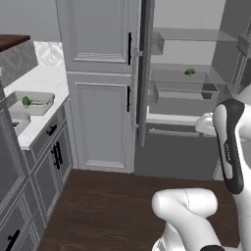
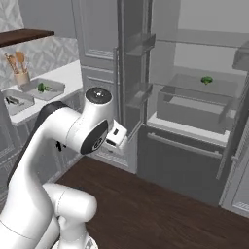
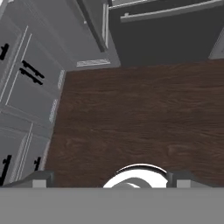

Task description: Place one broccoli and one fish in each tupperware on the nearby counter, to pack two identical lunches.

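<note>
On the white counter at the left stand two pale-grey tupperware trays. The farther tupperware holds a green broccoli, also seen from the left side as broccoli in the tray. A thin dark shape, perhaps a fish, lies in the nearer tupperware. Another broccoli sits on a shelf inside the open fridge, broccoli. My gripper hangs open over the dark wood floor, far from both, with nothing between its fingertips.
The fridge stands open with a grey drawer pushed in and its door edge-on. A tan utensil crock is behind the trays. Grey cabinets with black handles line the left. Dark floor lies between.
</note>
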